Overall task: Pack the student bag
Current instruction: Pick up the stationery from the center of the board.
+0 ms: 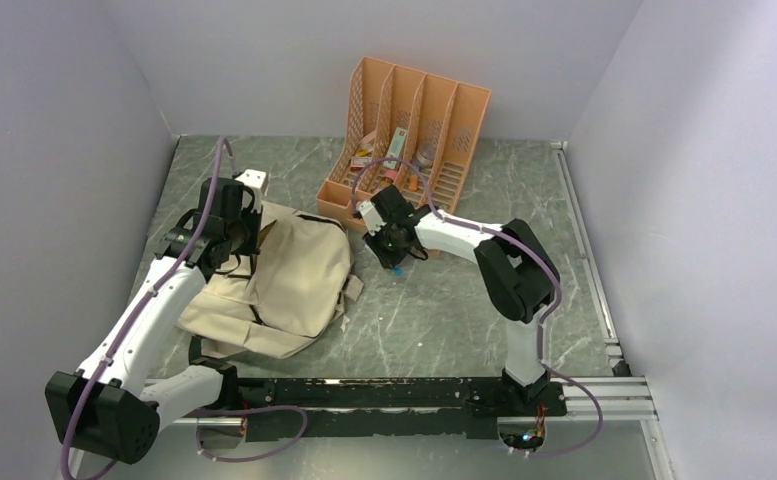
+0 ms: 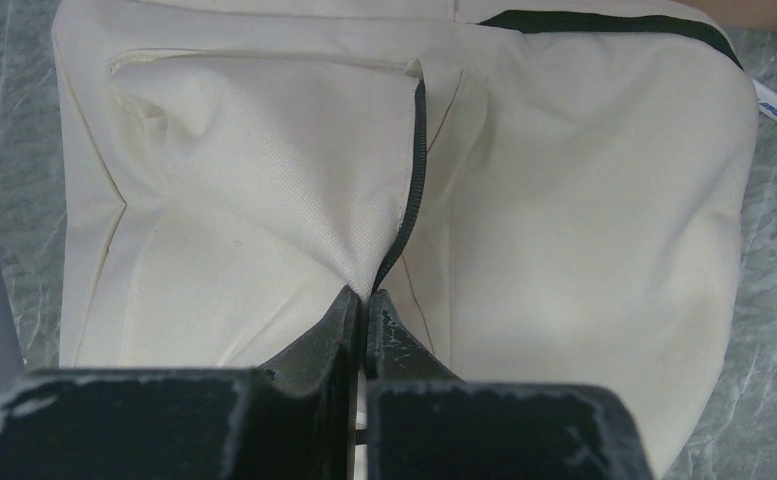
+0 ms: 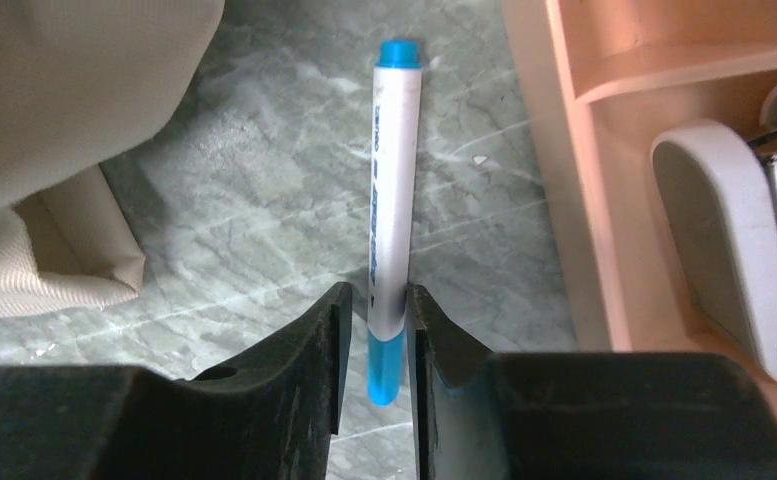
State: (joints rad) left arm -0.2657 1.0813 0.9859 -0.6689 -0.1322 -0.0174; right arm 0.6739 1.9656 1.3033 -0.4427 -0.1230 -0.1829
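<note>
The student bag [image 1: 294, 280] lies slumped on the left half of the table [image 1: 444, 320], about midway between the near and far edges. The left gripper [image 2: 364, 300] has its jaws pinched tight on the cream fabric right beside the dark zipper [image 2: 419, 170]. The right gripper [image 3: 374, 310] sits near the middle of the table, just in front of the orange file organizer [image 1: 404, 120] at the far edge. Its jaws are narrowing around a white marker [image 3: 394, 180] with blue ends, not yet gripping the barrel close to one cap.

The main risk, as I judge it, is an off-centre hold. With most of the marker's length sticking out past the fingers, it could pivot or slide free on the way over. The other risk is the bag mouth. The wrist view shows a gap beside the lifted zipper edge, but the marker may meet folded cloth instead of the opening. If the left pinch slips off the thin fabric edge, any opening would sag shut.

The bag fills most of the space between the two grippers, and the crossing is short. The organizer's front lip stands just beside the right gripper, and the bag's side sits close on its other side, so it would do best to rise before it travels. The left arm works close to the left edge and the wall.
</note>
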